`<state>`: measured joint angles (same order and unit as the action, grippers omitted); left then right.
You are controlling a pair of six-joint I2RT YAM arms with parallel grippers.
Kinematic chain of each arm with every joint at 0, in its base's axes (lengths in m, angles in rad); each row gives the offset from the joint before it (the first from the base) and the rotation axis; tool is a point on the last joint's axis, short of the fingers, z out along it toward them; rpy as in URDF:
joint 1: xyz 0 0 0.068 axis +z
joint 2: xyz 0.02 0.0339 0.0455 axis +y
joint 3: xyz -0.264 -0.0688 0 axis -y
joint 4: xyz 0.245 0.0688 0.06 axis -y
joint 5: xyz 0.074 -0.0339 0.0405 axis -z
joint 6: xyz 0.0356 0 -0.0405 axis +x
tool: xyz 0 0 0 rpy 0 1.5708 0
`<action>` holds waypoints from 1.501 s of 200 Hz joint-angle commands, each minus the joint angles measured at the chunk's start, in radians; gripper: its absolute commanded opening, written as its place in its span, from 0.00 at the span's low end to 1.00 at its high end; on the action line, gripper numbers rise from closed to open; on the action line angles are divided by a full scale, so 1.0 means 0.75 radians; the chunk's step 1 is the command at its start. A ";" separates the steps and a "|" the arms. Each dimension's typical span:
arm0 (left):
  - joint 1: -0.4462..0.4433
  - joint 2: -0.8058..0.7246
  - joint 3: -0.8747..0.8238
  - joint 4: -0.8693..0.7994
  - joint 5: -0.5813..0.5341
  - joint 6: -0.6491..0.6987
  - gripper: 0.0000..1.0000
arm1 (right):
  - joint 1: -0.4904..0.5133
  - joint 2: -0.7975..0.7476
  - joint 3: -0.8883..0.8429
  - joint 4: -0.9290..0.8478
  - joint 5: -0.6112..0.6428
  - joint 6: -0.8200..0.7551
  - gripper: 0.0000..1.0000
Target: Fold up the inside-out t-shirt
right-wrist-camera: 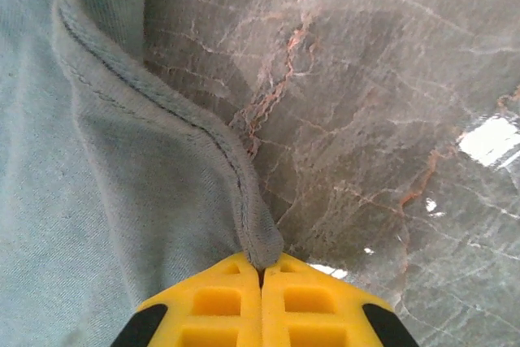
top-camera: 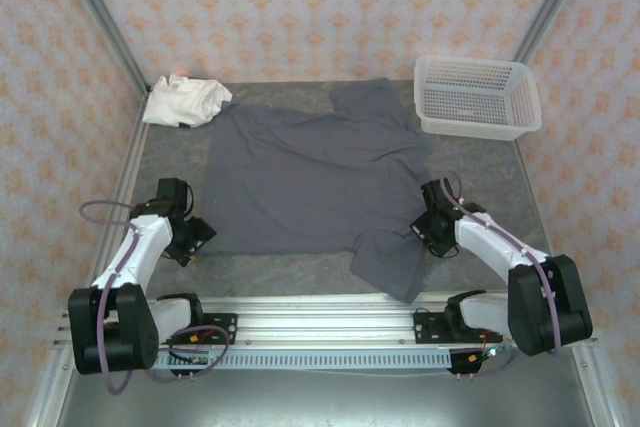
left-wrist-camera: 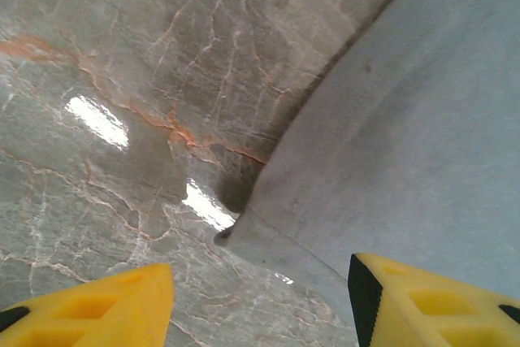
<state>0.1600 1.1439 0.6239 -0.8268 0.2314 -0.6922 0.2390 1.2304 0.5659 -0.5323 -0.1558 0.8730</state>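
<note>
Fingers (right-wrist-camera: 215, 302) of the right gripper (right-wrist-camera: 262, 272) are pressed together on the stitched hem of the t-shirt (top-camera: 310, 177) at its near right edge. The left gripper (left-wrist-camera: 260, 274) has its fingers apart, low over the table (left-wrist-camera: 122, 79), with the t-shirt's near left corner just ahead between them. The t-shirt lies spread across the table's middle.

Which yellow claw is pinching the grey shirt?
The right gripper: its fingers are shut on the hem of the t-shirt. The left gripper is open, holding nothing.
</note>
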 commanded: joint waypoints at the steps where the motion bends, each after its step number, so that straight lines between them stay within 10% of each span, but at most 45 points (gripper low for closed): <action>1: 0.006 0.043 -0.043 0.082 0.021 -0.027 0.62 | -0.004 0.006 0.052 -0.004 -0.001 -0.030 0.00; 23: 0.007 0.100 -0.055 0.161 0.032 -0.040 0.60 | -0.004 -0.004 0.068 -0.024 -0.002 -0.044 0.00; 90: 0.007 0.140 -0.057 0.180 -0.136 -0.089 0.00 | -0.004 -0.104 0.079 -0.135 0.068 -0.017 0.00; 152: 0.003 -0.242 -0.148 -0.053 -0.278 -0.260 0.00 | -0.010 -0.353 -0.105 -0.258 0.179 0.176 0.00; 233: 0.003 -0.189 -0.095 -0.061 -0.231 -0.176 0.00 | -0.013 -0.442 -0.061 -0.284 0.173 0.121 0.00; 300: 0.002 -0.124 0.212 -0.001 -0.213 -0.045 0.00 | -0.016 -0.218 0.390 -0.270 0.273 -0.062 0.00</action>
<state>0.1589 0.9985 0.6792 -0.8303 0.1146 -0.7906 0.2382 1.0000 0.7361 -0.7437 -0.0513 0.9039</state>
